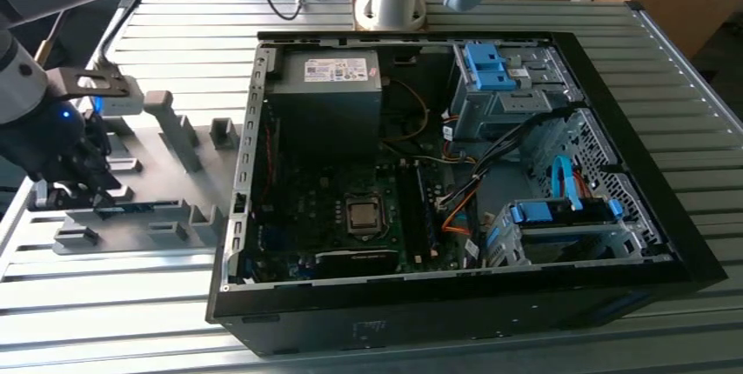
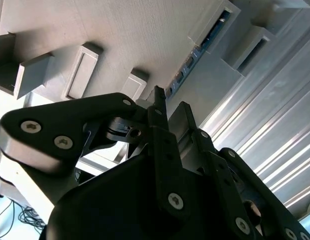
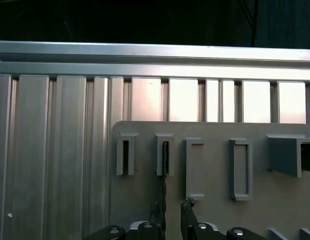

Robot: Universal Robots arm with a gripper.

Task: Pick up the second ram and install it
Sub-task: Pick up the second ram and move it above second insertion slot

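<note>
The second ram (image 3: 164, 172) stands on edge in a narrow slot of the pale grey holder plate (image 3: 215, 215); in the second wrist view the second ram (image 2: 202, 45) shows as a thin dark strip. My gripper (image 3: 171, 214) is low over the plate, open, with a finger on each side of the stick's near end. One fingertip (image 3: 156, 212) is close against the board and the other (image 3: 187, 207) stands apart. In the exterior view my gripper (image 1: 70, 190) hangs at the exterior view's left, just beside the ram (image 1: 125, 209), well away from the open computer case (image 1: 465, 174).
The holder plate (image 1: 174, 174) carries several raised grey blocks and slots around the gripper. The case's wall (image 1: 244, 174) rises at the plate's side, toward the exterior view's right. Inside are the motherboard (image 1: 348, 217), a power-supply box (image 1: 325, 87), cables and blue drive cages (image 1: 563, 213). Ribbed aluminium table (image 3: 55, 150) lies all around.
</note>
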